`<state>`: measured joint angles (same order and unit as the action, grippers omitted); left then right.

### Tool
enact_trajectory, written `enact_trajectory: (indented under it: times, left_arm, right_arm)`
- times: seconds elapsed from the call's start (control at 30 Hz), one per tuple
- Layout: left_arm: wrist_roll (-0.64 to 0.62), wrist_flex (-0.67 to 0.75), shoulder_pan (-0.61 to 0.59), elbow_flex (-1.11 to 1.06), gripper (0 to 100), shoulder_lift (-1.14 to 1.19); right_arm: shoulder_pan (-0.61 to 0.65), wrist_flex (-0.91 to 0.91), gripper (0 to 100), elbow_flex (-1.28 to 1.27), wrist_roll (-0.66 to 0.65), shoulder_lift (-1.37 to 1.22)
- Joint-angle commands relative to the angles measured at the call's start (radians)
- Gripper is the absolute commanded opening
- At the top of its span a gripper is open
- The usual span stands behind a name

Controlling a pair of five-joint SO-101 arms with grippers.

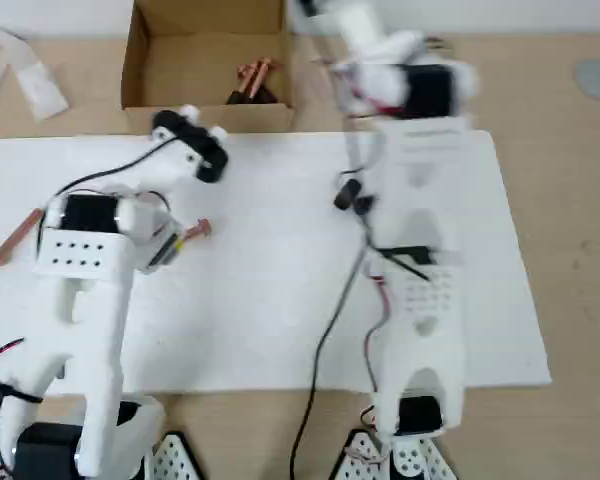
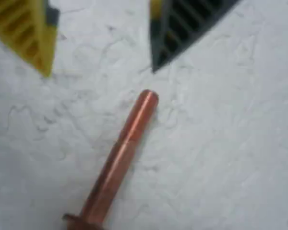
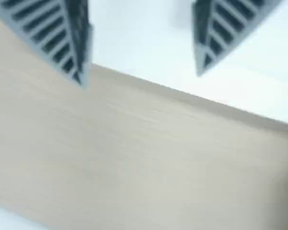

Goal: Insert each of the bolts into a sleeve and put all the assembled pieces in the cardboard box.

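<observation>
Now both grippers gape with nothing in them.
One copper bolt (image 1: 15, 241) lies at the left edge of the white foam mat (image 1: 280, 300); the left gripper (image 2: 101, 69), spread wide, hovers just beside a second bolt (image 2: 122, 158) lying flat on the mat. Assembled pieces (image 1: 253, 78) lie in the cardboard box (image 1: 135, 70) at the far side. Right of it, the right gripper (image 3: 141, 75) hangs wide open over the wooden table (image 3: 110, 158).

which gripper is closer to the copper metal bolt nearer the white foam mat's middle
Left. The left gripper sits open right by the copper metal bolt; the right gripper is away over the wooden tabletop.
</observation>
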<state>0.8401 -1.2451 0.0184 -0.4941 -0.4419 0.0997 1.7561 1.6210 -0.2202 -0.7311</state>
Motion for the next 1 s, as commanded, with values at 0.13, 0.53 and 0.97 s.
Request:
enact_trajectory:
  times: [0.13, 0.53, 0.97]
  left_arm:
    - [0.181, 0.153, 0.021, -0.066, 15, 0.091]
    - [0.42, 0.328, 0.023, -0.034, 14, 0.343]
    - [0.416, 0.4, 0.029, 0.132, 14, 0.628]
  right_arm:
    - [-0.315, 0.032, 17.5, 0.042, -0.077, 0.251]
    - [-0.383, 0.032, 17.5, -0.246, -0.204, 0.421]
    - [-0.38, 0.031, 17.5, -0.355, -0.201, 0.475]
